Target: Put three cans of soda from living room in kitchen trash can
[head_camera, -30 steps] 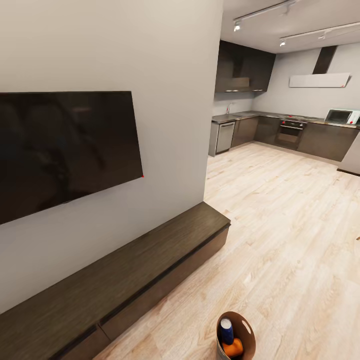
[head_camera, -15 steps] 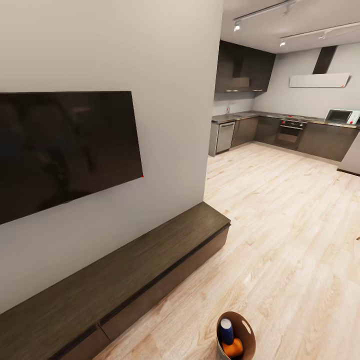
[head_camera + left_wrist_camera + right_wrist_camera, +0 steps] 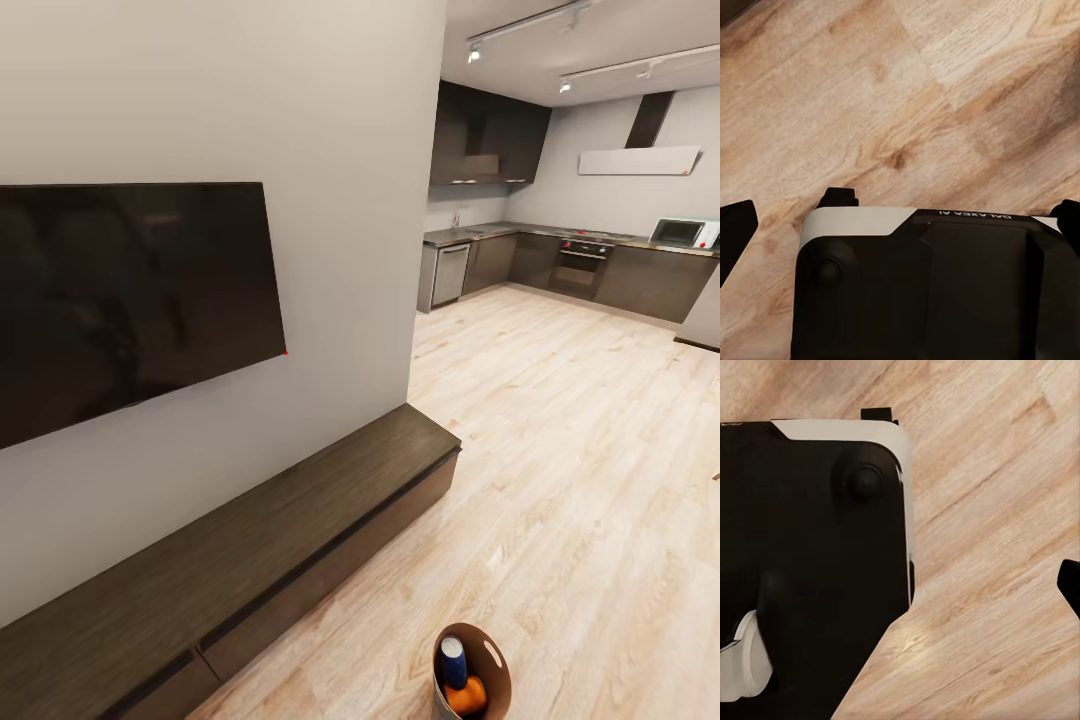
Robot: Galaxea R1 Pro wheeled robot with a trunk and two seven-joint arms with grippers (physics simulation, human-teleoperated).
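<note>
On the robot base [image 3: 922, 292], lettering reads "GALAXEA AI".

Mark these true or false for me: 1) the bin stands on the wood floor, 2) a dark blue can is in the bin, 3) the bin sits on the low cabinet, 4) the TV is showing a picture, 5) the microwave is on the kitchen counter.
1) True: the bin stands on the wood floor.
2) True: a dark blue can stands inside, beside an orange can.
3) False: it is on the floor, apart from the low cabinet.
4) False: the TV is dark.
5) True: the microwave sits on the kitchen counter.
</note>
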